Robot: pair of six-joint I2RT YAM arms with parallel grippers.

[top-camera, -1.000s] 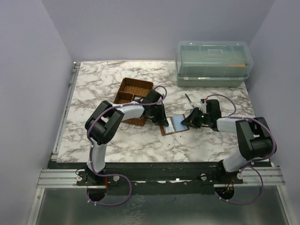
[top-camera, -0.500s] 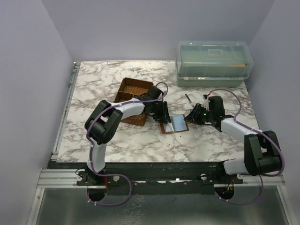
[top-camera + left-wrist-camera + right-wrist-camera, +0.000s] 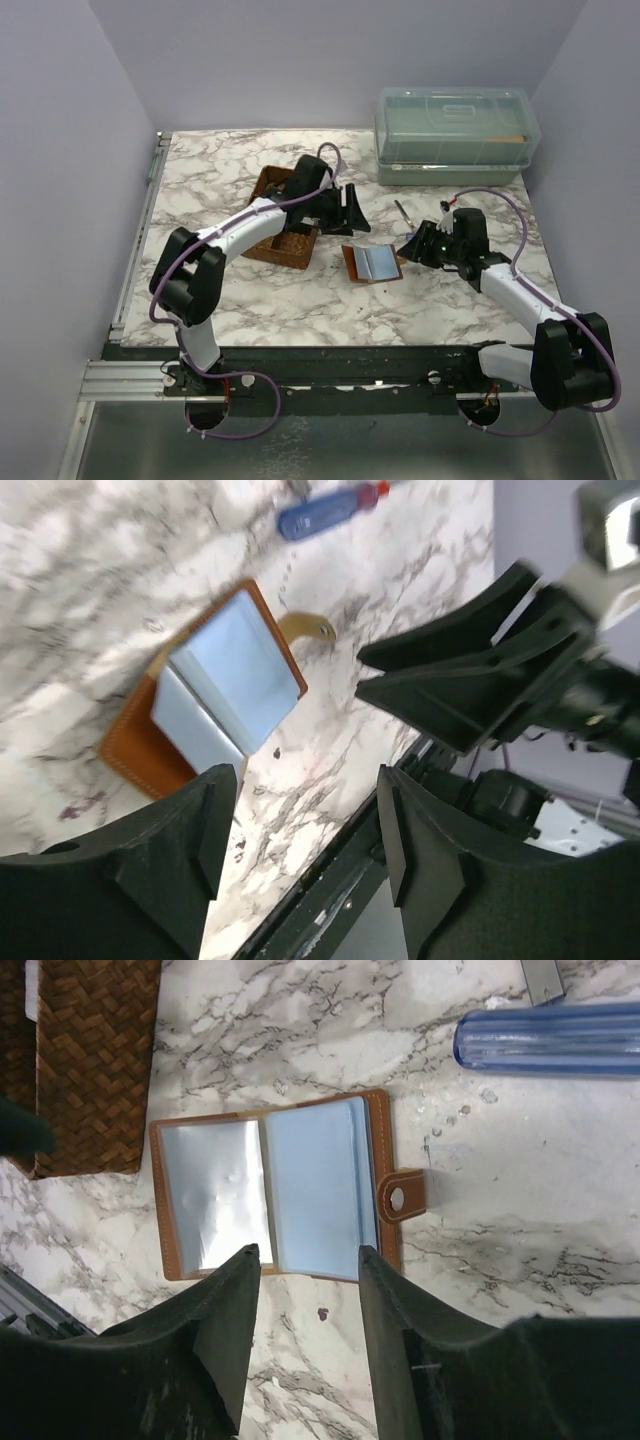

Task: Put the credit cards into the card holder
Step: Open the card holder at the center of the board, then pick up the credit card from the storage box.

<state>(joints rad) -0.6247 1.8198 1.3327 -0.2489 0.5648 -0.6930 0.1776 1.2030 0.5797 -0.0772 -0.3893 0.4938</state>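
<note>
Card holder (image 3: pixel 215 1195), frame centre: light, floppy; pinch stitched edge. Left hand (image 3: pixel 305 780), right hand (image 3: pixel 307 1252): both spread, empty.

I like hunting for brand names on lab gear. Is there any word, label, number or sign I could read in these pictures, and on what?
None can be read.
The open card holder shows only plain pale blue sleeves.
The blue tool handle, the woven basket and the clear lidded box carry no visible writing.
</note>
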